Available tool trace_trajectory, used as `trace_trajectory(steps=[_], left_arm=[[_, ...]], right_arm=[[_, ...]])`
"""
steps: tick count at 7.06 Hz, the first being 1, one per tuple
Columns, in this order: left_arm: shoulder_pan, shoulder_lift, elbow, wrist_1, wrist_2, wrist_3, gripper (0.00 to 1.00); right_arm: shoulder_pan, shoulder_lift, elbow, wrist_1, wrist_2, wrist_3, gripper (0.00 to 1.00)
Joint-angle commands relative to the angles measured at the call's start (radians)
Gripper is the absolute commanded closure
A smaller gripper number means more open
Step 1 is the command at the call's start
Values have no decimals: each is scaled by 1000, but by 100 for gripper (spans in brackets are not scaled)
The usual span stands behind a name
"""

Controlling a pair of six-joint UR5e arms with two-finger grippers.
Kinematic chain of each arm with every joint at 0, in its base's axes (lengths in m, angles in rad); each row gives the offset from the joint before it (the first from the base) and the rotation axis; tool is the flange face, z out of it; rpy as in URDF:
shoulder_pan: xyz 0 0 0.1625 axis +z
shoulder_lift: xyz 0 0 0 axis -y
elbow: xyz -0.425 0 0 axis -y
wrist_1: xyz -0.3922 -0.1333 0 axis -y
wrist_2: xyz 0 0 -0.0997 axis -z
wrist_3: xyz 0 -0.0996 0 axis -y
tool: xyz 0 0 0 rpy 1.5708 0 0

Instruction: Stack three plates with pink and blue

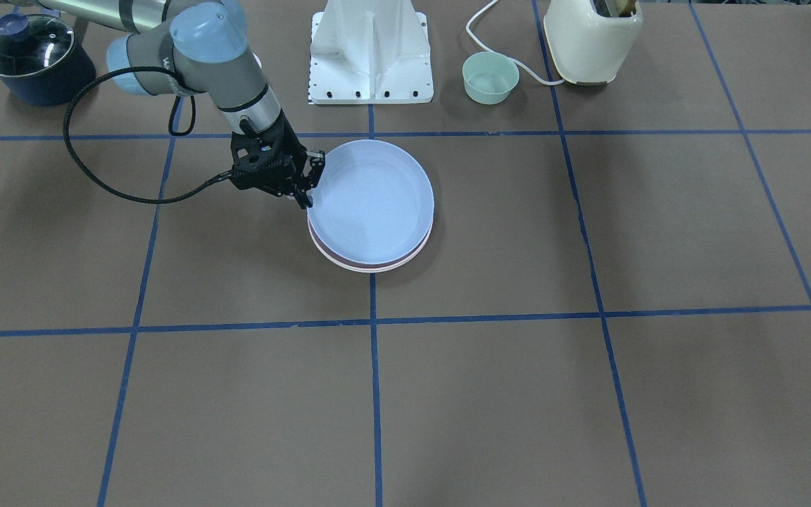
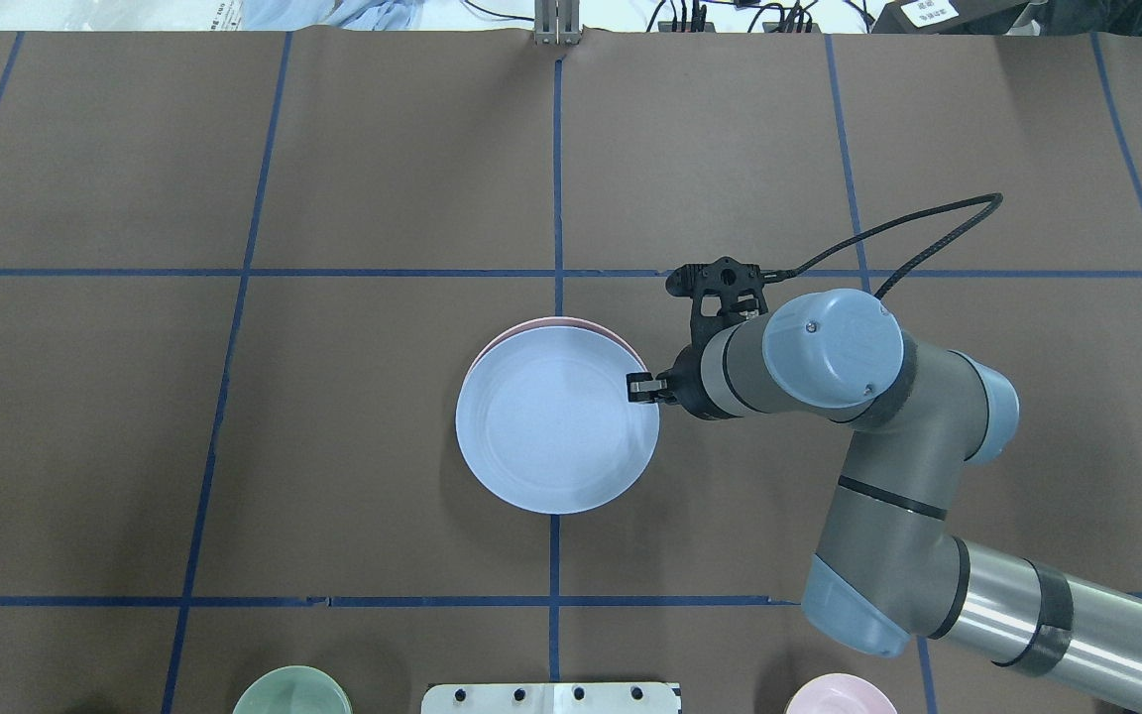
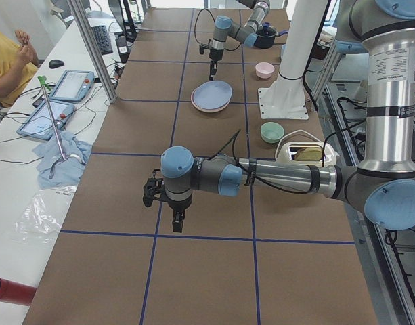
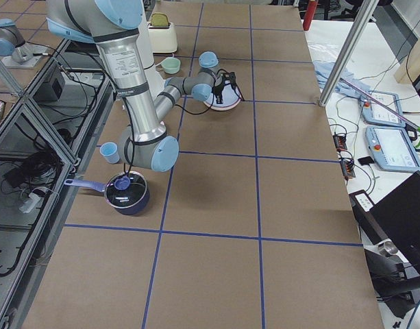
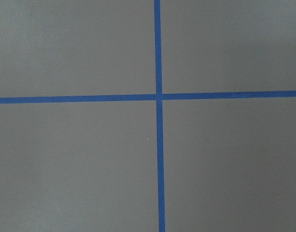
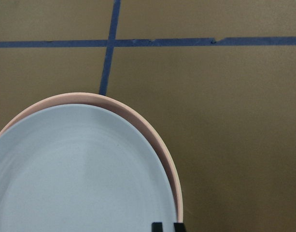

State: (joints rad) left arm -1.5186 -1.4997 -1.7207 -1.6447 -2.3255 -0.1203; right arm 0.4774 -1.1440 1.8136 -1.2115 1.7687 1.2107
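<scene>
A light blue plate (image 1: 374, 201) lies on top of a pink plate (image 1: 377, 267) near the middle of the table. Only the pink rim shows, so I cannot tell how many plates lie under the blue one. The stack also shows in the overhead view (image 2: 556, 421) and in the right wrist view (image 6: 80, 174). My right gripper (image 1: 310, 184) is at the stack's edge on the robot's right. Its fingertips (image 6: 157, 227) straddle the blue plate's rim with a narrow gap. My left gripper (image 3: 177, 220) hangs above bare table far from the stack, and I cannot tell whether it is open or shut.
A green bowl (image 1: 490, 76), a cream toaster (image 1: 592, 39) with its white cord, a white mounting base (image 1: 370, 53) and a dark lidded pot (image 1: 36, 56) stand along the robot's side. A pink bowl (image 2: 839, 694) sits near the right arm's base.
</scene>
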Motion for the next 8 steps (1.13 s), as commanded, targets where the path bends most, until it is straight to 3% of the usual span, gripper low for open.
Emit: trace_trajectory(steps=[1, 3, 5, 6, 7, 8], left_arm=[[0, 1, 3, -1, 0, -1, 0], [0, 1, 7, 3, 5, -1, 0], [-2, -8, 12, 86, 5, -1, 0], [-2, 2, -32, 97, 11, 19, 0], [-3, 10, -40, 98, 14, 78, 0], [-18, 15, -33, 98, 17, 290, 0]], right_arm=[[22, 3, 1, -34, 3, -5, 0], [174, 15, 54, -271, 121, -142, 0], [364, -8, 89, -348, 298, -394, 0], [432, -51, 90, -350, 342, -502, 0], [508, -103, 85, -350, 385, -631, 0], [586, -170, 82, -352, 423, -778, 0]])
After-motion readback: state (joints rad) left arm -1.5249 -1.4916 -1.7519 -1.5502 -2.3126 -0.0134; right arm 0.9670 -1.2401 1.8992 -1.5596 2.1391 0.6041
